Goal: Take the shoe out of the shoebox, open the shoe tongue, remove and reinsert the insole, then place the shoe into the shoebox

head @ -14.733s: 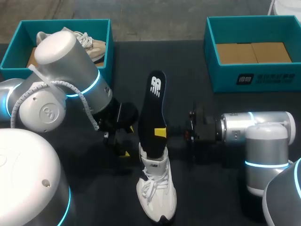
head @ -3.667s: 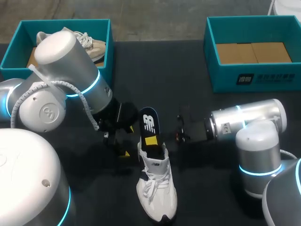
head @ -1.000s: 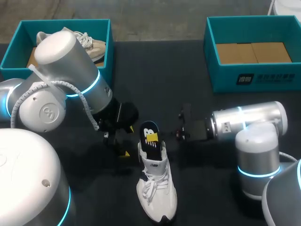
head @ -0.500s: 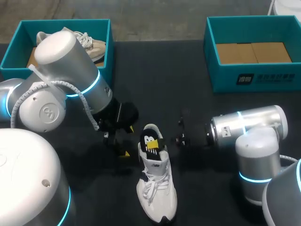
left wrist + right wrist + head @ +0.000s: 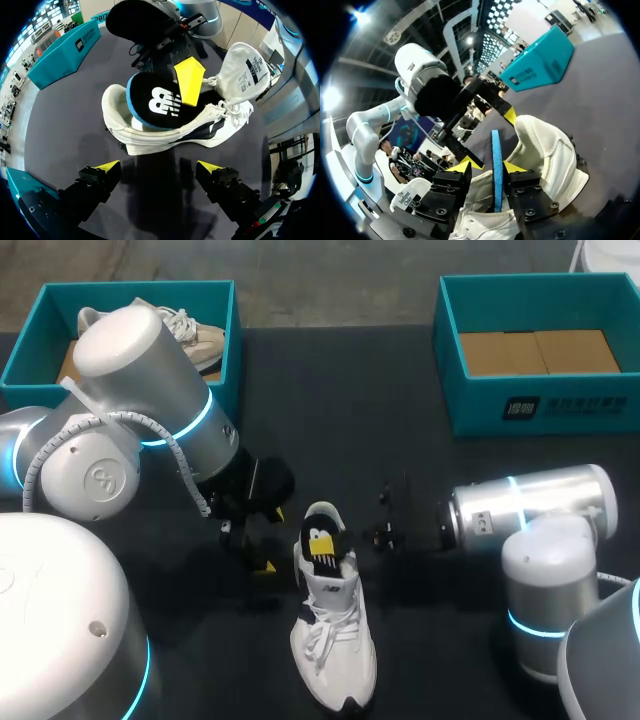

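A white shoe (image 5: pixel 335 650) stands on the black table, toe toward the near edge. A black insole (image 5: pixel 318 533) with a white logo sticks up out of its heel opening. My right gripper (image 5: pixel 322 548) reaches in from the right, open. In the right wrist view the insole's blue edge (image 5: pixel 496 165) stands between the yellow fingertips (image 5: pixel 462 166) with a gap on one side. My left gripper (image 5: pixel 262 552) hangs wide open just left of the shoe. In its wrist view the shoe (image 5: pixel 165 137) lies ahead of the left gripper (image 5: pixel 159 166), which holds nothing.
A teal shoebox (image 5: pixel 30 340) at the back left holds a beige shoe (image 5: pixel 195 338). A second teal shoebox (image 5: pixel 530 405) at the back right has a cardboard floor. Bare table (image 5: pixel 350 410) lies between the boxes.
The insole has sunk deeper into the shoe. My right gripper's fingers have parted from it, and the right wrist has moved a little to the left. The left arm has kept still.
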Robot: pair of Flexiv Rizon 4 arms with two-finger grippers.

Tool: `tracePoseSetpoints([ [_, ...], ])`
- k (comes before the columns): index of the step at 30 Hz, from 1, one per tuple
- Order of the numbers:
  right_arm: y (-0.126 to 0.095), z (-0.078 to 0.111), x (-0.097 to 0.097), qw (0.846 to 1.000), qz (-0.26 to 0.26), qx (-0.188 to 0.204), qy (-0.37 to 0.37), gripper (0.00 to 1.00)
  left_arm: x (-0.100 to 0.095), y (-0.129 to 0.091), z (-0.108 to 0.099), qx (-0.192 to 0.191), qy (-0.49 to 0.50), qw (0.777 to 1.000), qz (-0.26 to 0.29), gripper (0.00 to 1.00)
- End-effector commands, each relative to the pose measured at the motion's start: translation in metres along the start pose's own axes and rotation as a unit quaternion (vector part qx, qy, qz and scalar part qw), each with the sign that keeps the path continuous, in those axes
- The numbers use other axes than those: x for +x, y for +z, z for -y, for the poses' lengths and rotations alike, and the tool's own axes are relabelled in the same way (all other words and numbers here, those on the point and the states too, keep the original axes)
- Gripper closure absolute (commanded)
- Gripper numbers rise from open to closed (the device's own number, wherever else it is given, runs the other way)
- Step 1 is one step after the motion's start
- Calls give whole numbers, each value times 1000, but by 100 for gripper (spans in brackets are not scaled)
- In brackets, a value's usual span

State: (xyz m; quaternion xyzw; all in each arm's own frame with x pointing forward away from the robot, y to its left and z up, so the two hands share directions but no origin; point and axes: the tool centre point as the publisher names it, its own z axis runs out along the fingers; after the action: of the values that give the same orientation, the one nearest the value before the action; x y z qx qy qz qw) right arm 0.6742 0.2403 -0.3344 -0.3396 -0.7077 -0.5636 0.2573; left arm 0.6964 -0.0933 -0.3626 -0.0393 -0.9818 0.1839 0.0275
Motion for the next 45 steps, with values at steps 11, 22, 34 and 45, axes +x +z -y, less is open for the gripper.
tracePoseSetpoints([
  [11, 2, -13, -5, 1000, 1, 1, -5, 90, 0, 1, 1, -2, 0, 1000, 0, 0],
  [22, 4, -1, -12, 999, 5, 11, 48, 100, 0, 1, 1, -2, 0, 1000, 0, 0],
  [34, 3, 20, -3, 997, 16, 17, 74, 100, 0, 1, 1, -2, 0, 1000, 0, 0],
  [45, 3, 1, 3, 1000, 22, 5, 10, 56, 0, 1, 1, -2, 0, 1000, 0, 0],
])
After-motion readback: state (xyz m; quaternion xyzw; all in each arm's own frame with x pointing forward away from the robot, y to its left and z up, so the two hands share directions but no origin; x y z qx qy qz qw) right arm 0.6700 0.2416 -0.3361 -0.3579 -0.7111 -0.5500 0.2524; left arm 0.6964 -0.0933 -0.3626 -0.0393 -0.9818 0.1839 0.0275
